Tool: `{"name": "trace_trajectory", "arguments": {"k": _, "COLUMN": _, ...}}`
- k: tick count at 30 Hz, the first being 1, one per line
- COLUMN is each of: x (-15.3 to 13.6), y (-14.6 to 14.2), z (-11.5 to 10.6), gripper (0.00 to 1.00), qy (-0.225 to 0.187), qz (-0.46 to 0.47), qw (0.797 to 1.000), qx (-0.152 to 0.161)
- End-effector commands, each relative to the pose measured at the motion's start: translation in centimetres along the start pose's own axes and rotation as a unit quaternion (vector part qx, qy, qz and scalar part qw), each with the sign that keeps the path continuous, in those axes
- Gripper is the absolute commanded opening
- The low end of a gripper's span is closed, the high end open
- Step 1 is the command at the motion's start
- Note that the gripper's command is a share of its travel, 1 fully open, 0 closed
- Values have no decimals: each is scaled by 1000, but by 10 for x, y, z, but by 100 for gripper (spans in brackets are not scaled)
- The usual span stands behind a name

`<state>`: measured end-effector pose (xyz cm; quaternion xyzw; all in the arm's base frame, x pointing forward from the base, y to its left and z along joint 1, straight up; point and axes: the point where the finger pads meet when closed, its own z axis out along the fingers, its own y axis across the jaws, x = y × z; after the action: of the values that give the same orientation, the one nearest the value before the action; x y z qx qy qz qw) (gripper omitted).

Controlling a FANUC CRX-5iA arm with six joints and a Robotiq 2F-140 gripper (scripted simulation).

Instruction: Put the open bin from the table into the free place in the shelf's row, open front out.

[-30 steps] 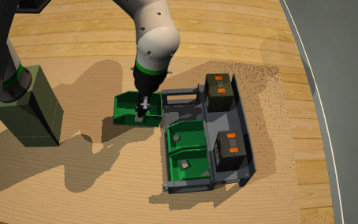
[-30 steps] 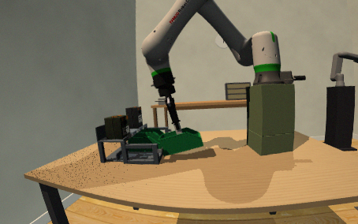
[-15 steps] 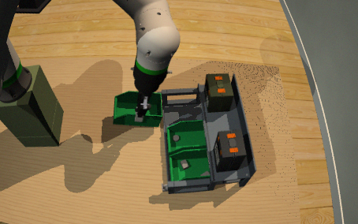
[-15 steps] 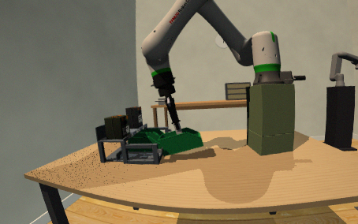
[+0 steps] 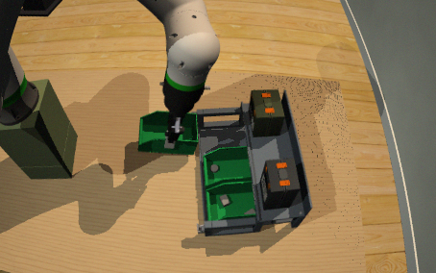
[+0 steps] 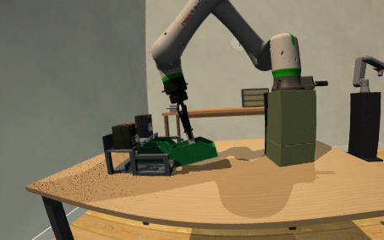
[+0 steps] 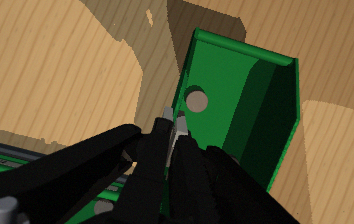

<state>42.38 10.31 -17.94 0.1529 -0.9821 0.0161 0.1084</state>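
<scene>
1. Mounted on an olive pedestal on the wooden table; upper arm rising from the shoulder, then bending down steeply toward the shelf side; wrist with green ring pointing almost straight down, leaning slightly.

2. Gripper lowered over the green open bin; fingers clenched nearly together, pinching the bin's thin side wall between the pads, one pad outside the wall, the other inside, as seen in the wrist view.

3. Bin lying directly under and around the fingertips, at the table-side edge of the grey shelf, close by its front; lifted off the table or resting on it, cannot tell.

4. Just beyond the inner finger, on the bin's floor, a round grey part; farther off, the bin's rolled rim.

5. On the far side of the fingers from the pedestal, the free place in the shelf, bare grey; beside it, farther along the row, two green bins, each with a small grey part inside.

6. Behind that row, well apart from the fingers, two dark boxes with orange marks on the shelf's rear board.
</scene>
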Motion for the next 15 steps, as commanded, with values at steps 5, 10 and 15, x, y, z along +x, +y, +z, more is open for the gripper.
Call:
{"name": "trace_trajectory", "arguments": {"k": 5, "x": -2, "y": 0, "z": -1, "gripper": 0, "qy": 0, "qz": 0, "qw": 1000, "qx": 0}}
{"name": "trace_trajectory", "arguments": {"k": 10, "x": -4, "y": 0, "z": -1, "gripper": 0, "qy": 0, "qz": 0, "qw": 1000, "qx": 0}}
{"name": "trace_trajectory", "arguments": {"k": 15, "x": -7, "y": 0, "z": -2, "gripper": 0, "qy": 0, "qz": 0, "qw": 1000, "qx": 0}}
